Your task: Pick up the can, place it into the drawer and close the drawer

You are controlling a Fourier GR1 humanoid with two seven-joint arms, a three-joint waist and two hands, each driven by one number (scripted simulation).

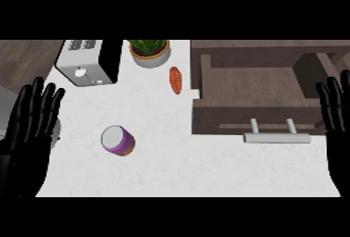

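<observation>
A purple can [118, 140] with a pale lid lies on the white counter [178, 162], left of the middle. The brown drawer [254, 85] stands pulled out at the upper right, its inside bare, with a pale handle [276, 137] on its front. My left hand [31, 118] shows at the left edge, open with fingers straight up, well left of the can and apart from it. My right hand [334, 104] shows at the right edge beside the drawer, open, fingers up. Neither hand holds anything.
A silver toaster [85, 62] stands at the back left. A potted green plant [150, 50] sits behind the middle. An orange sausage-shaped item [176, 79] lies just left of the drawer. The counter ends at the left and at the near edge.
</observation>
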